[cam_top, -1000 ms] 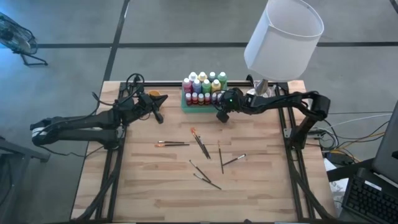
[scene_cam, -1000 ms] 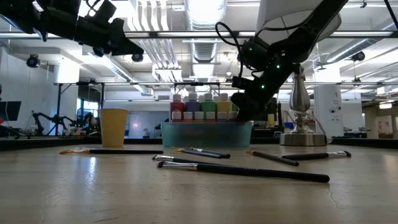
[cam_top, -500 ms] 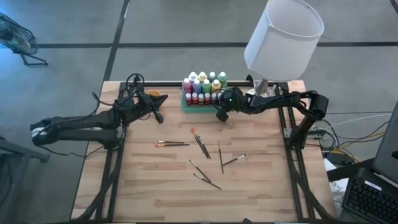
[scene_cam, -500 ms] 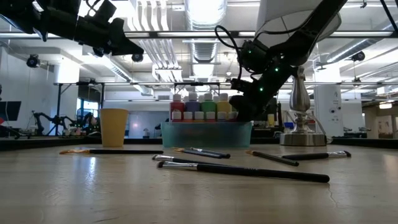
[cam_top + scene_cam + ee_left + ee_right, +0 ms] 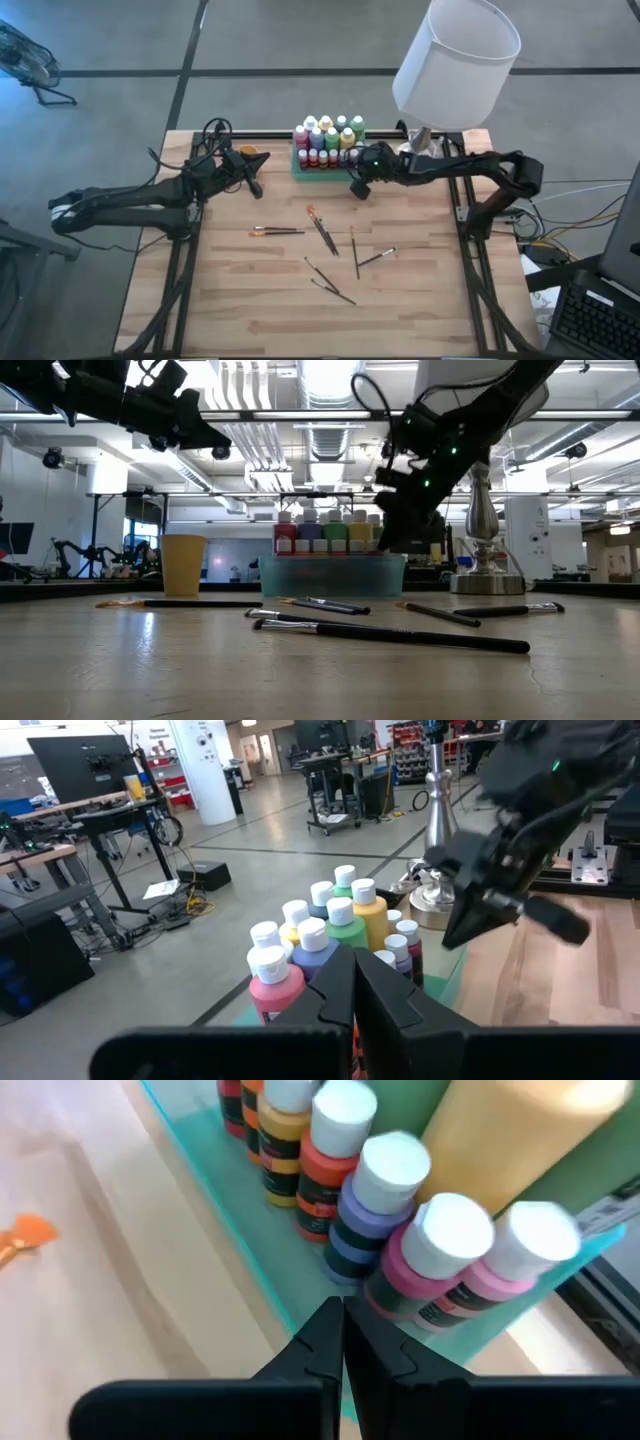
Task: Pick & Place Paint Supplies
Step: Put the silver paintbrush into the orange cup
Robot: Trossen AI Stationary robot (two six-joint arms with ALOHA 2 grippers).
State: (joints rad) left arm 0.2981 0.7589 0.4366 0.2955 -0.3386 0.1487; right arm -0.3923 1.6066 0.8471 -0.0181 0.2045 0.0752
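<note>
Lifting away from the tray's (image 5: 297,171) 4 o'clock corner, your right gripper (image 5: 358,187) has risen, clenched and empty. Bottles (image 5: 327,141) sit packed in the tray at the desk's (image 5: 240,300) 12 o'clock; brushes (image 5: 324,236) lie scattered mid-desk. Left gripper (image 5: 253,183) hangs clenched at 10 o'clock. Likely a brush comes next.

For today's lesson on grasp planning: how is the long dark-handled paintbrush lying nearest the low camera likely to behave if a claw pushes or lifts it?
The paintbrush looks thin and straight, so it is probably stiff and light. Its round-looking handle lies flat on the smooth wooden table, so a sideways push may roll or spin it. Lying so low, it probably offers little to pinch and might slip from a claw.
</note>
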